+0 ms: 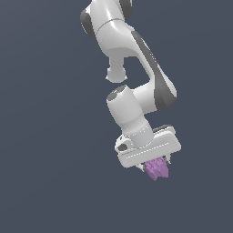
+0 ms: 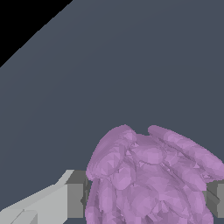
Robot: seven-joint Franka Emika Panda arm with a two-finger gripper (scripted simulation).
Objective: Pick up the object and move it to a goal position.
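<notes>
The object [image 1: 157, 169] is a small purple-violet lumpy cluster, like a bunch of tiny berries. It sits between the fingers of my white gripper [image 1: 155, 167], which is shut on it under the tilted hand. In the wrist view the object [image 2: 148, 179] fills the space between the two grey fingertips [image 2: 75, 200], pressed on both sides. The fingers show on either side of the cluster in the exterior view. The arm is bent and the hand tilts toward the exterior view's right.
A plain dark grey-blue surface [image 1: 45, 159] lies all around. A black area [image 2: 22, 22] shows at one corner of the wrist view, beyond the surface's edge.
</notes>
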